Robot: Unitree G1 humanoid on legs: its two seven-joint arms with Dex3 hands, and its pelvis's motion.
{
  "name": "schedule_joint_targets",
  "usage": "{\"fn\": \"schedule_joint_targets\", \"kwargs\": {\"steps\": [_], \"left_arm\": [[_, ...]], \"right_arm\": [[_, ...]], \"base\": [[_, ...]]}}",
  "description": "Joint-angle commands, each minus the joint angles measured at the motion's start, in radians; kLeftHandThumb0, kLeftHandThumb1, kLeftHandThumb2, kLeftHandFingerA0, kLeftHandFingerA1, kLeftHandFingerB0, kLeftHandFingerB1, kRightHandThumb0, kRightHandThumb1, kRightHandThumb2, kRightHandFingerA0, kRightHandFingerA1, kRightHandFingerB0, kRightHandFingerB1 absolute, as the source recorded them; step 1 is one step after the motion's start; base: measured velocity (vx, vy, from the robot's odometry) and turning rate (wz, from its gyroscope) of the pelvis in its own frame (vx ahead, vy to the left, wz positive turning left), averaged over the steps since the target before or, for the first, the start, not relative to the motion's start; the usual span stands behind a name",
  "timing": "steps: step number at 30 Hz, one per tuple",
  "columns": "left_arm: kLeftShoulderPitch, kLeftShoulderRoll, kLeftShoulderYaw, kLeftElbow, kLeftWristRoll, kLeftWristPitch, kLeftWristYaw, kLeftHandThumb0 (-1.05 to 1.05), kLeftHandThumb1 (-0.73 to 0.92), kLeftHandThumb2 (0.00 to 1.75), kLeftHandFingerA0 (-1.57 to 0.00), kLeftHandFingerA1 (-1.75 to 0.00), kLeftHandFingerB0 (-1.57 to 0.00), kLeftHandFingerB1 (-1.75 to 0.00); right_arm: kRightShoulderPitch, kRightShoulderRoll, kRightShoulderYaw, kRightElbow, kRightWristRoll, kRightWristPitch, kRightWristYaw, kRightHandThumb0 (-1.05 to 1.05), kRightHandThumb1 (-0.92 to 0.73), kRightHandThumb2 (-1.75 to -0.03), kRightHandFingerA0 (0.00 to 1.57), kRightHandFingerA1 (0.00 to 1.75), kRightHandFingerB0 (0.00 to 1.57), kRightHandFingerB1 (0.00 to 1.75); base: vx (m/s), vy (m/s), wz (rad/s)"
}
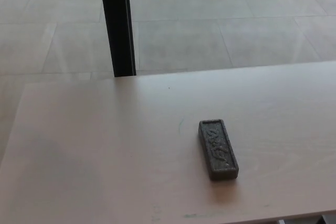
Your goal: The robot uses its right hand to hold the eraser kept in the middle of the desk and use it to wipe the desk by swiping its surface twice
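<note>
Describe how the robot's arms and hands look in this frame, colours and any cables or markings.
Neither hand nor any part of an arm shows in the head view, so nothing about their look can be told. Only the dark grey eraser lying on the pale desk, a black post behind it and the tiled floor are visible.

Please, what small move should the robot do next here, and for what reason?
Probably it should bring the right hand in from the right side and lower it over the eraser. The eraser lies flat and untouched on the desk, and neither hand is in view, so nothing is grasped yet and no wiping can begin.
</note>
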State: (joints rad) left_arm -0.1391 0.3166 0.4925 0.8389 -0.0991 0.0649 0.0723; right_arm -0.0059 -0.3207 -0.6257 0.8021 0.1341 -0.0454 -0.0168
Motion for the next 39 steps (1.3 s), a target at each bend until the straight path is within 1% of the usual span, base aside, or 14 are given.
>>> {"fn": "schedule_joint_targets", "kwargs": {"steps": [1,3,12,14,16,17,20,21,22,25,32,35,36,39], "left_arm": [[-0.027,0.038,0.102,0.0,-0.091,0.004,0.079,-0.58,0.62,0.67,-0.47,-0.95,-0.48,-0.78],[-0.027,0.032,0.111,-0.007,-0.092,0.003,0.078,-0.58,0.62,0.67,-0.47,-0.95,-0.48,-0.78],[-0.028,0.023,0.123,-0.012,-0.088,0.006,0.077,-0.58,0.63,0.66,-0.47,-0.97,-0.49,-0.79],[-0.029,0.024,0.119,-0.011,-0.084,0.009,0.078,-0.58,0.63,0.66,-0.46,-0.95,-0.48,-0.78],[-0.027,0.024,0.116,-0.013,-0.081,0.006,0.077,-0.58,0.64,0.66,-0.46,-0.94,-0.48,-0.77],[-0.026,0.024,0.115,-0.014,-0.08,0.005,0.077,-0.58,0.64,0.66,-0.46,-0.94,-0.49,-0.78],[-0.026,0.028,0.112,-0.006,-0.079,0.005,0.068,-0.58,0.65,0.66,-0.45,-0.93,-0.48,-0.78],[-0.025,0.024,0.118,-0.015,-0.087,0.01,0.07,-0.57,0.64,0.67,-0.43,-1.0,-0.45,-0.77],[-0.016,0.02,0.117,-0.026,-0.084,0.012,0.075,-0.57,0.63,0.67,-0.45,-1.06,-0.45,-0.76],[-0.016,0.021,0.112,-0.027,-0.078,0.016,0.082,-0.59,0.64,0.67,-0.47,-0.97,-0.47,-0.77],[0.0,0.015,0.106,-0.046,-0.089,0.012,0.084,-0.58,0.65,0.65,-0.46,-0.98,-0.49,-0.8],[0.004,0.019,0.095,-0.04,-0.083,0.006,0.087,-0.6,0.65,0.64,-0.49,-1.03,-0.5,-0.8],[-0.004,0.02,0.102,-0.026,-0.092,0.006,0.091,-0.58,0.65,0.64,-0.5,-1.04,-0.51,-0.8],[-0.009,0.02,0.104,-0.029,-0.101,0.016,0.091,-0.6,0.64,0.64,-0.47,-1.01,-0.5,-0.8]], "right_arm": [[-0.081,-0.079,-0.235,-0.141,0.254,0.075,-0.086,-0.62,-0.58,-0.89,0.52,0.56,0.27,0.45],[-0.126,-0.105,-0.278,-0.15,0.284,0.091,-0.086,-0.49,-0.66,-0.6,0.53,0.54,0.29,0.36],[-0.545,-0.315,-0.234,-0.098,0.189,0.148,-0.212,-0.63,-0.57,-0.9,0.29,0.55,0.17,0.45],[-0.585,-0.322,-0.222,-0.089,0.183,0.136,-0.204,-0.62,-0.71,-0.61,0.3,0.47,0.24,0.33],[-0.632,-0.326,-0.197,-0.101,0.175,0.146,-0.198,-0.63,-0.56,-0.9,0.23,0.55,0.16,0.46],[-0.674,-0.327,-0.171,-0.098,0.152,0.147,-0.22,-0.59,-0.7,-0.61,0.3,0.5,0.32,0.36],[-0.806,-0.282,-0.028,-0.198,0.081,0.199,-0.241,-0.53,-0.74,-0.62,0.43,0.69,0.31,0.4],[-0.837,-0.264,-0.004,-0.211,0.076,0.209,-0.254,-0.5,-0.56,-0.93,0.47,0.69,0.3,0.53],[-0.856,-0.24,0.031,-0.219,0.066,0.195,-0.242,-0.39,-0.73,-0.62,0.49,0.58,0.39,0.36],[-0.879,-0.213,0.085,-0.2,0.063,0.16,-0.214,-0.21,-0.82,-0.66,0.84,0.57,0.63,0.46],[-0.855,-0.067,0.303,-0.33,0.087,0.182,-0.063,-0.15,-0.61,-0.94,1.01,1.56,0.93,1.01],[-0.833,-0.013,0.352,-0.378,0.09,0.212,-0.063,-0.09,-0.49,-1.15,0.99,1.7,0.9,1.29],[-0.798,0.041,0.413,-0.407,0.073,0.196,-0.041,-0.14,-0.46,-1.22,1.34,1.48,1.0,1.25],[-0.751,0.106,0.489,-0.439,0.039,0.194,-0.053,-0.11,-0.38,-1.37,1.05,1.75,0.9,1.5]], "base": [[0.0,0.0,0.0],[0.0,0.0,0.0],[0.0,0.0,0.0],[0.0,0.0,0.0],[0.0,0.0,0.0],[0.0,0.0,0.0],[0.0,0.0,0.0],[0.0,0.0,0.0],[0.0,0.0,0.0],[0.0,0.0,0.0],[0.0,0.0,0.0],[-0.01,0.0,0.02],[0.0,0.0,0.0],[0.0,0.0,0.0]]}}
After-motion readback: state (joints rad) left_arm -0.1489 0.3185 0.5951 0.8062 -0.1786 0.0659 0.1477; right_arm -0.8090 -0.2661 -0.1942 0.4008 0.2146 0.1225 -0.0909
